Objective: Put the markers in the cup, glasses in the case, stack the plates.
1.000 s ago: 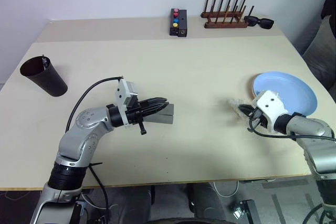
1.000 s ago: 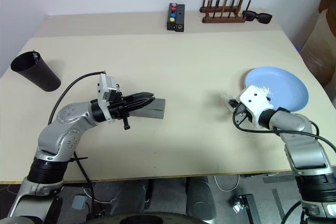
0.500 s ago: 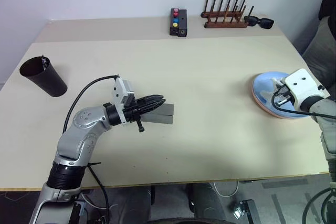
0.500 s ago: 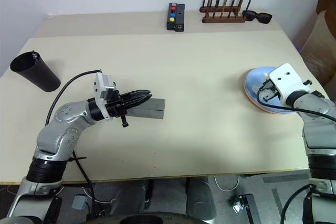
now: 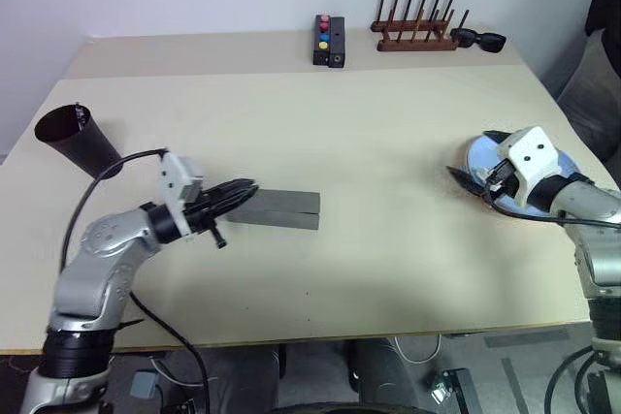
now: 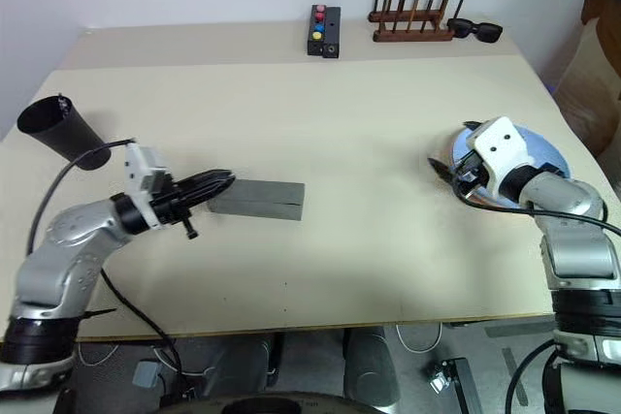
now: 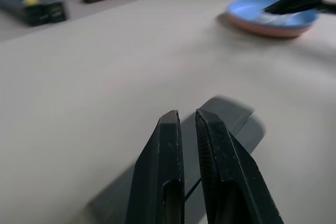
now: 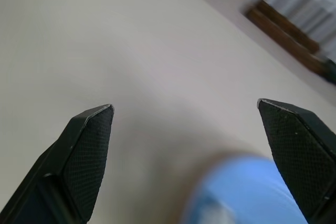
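The grey case (image 5: 282, 208) lies closed and flat on the table. My left gripper (image 5: 243, 190) is shut, its tips over the case's left end, and nothing is held between its fingers (image 7: 169, 129). At the right, the light blue plate (image 6: 546, 155) rests on the salmon pink one (image 7: 273, 28). My right gripper (image 5: 473, 156) stands open at their left edge, empty. The dark cup (image 5: 80, 139) stands at the far left, leaning in view. A thin dark tip pokes past its rim; I cannot tell if it is a marker. The glasses are in view.
Along the table's far edge sit a small black box with coloured buttons (image 5: 330, 41), a wooden peg rack (image 5: 415, 38) and black sunglasses (image 5: 479, 41). Bare tabletop (image 5: 388, 143) stretches between the case and the plates.
My left gripper slid back to the left along the case, staying shut. My right gripper swung over the plates, came back to their left edge and opened wide.
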